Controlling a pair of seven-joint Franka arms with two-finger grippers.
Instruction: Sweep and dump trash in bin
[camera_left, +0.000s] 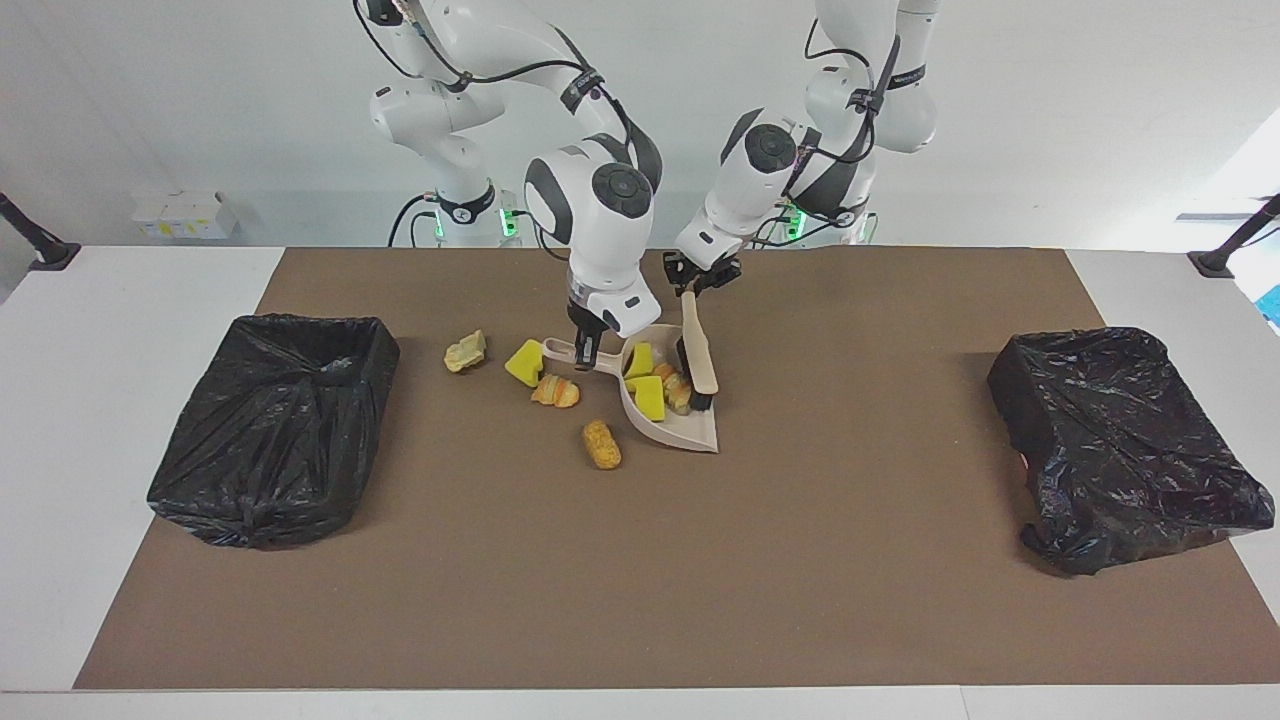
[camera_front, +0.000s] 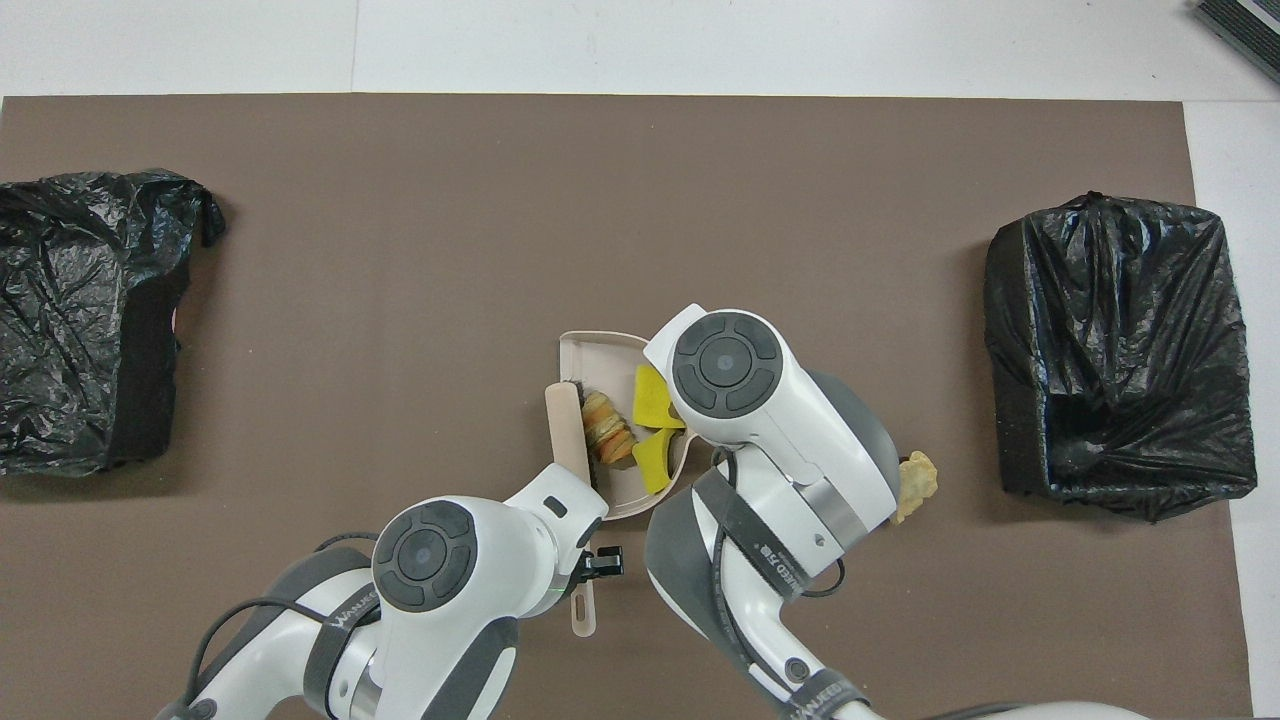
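My right gripper (camera_left: 587, 352) is shut on the handle of the beige dustpan (camera_left: 690, 430), which lies flat on the brown mat. My left gripper (camera_left: 692, 282) is shut on the handle of the brush (camera_left: 698, 352), whose bristles stand inside the pan. Three pieces of trash lie in the pan: two yellow chunks (camera_front: 652, 400) and a bread-like lump (camera_front: 607, 435), pressed together by the brush (camera_front: 567, 435). On the mat beside the pan, toward the right arm's end, lie a yellow chunk (camera_left: 524, 362), two bread lumps (camera_left: 555, 392) (camera_left: 602, 444) and a tan scrap (camera_left: 466, 350).
Two bins lined with black bags stand on the mat, one at the right arm's end (camera_left: 275, 425) and one at the left arm's end (camera_left: 1120, 440). In the overhead view the right arm covers the dustpan's handle and the scraps beside it, except the tan scrap (camera_front: 915, 485).
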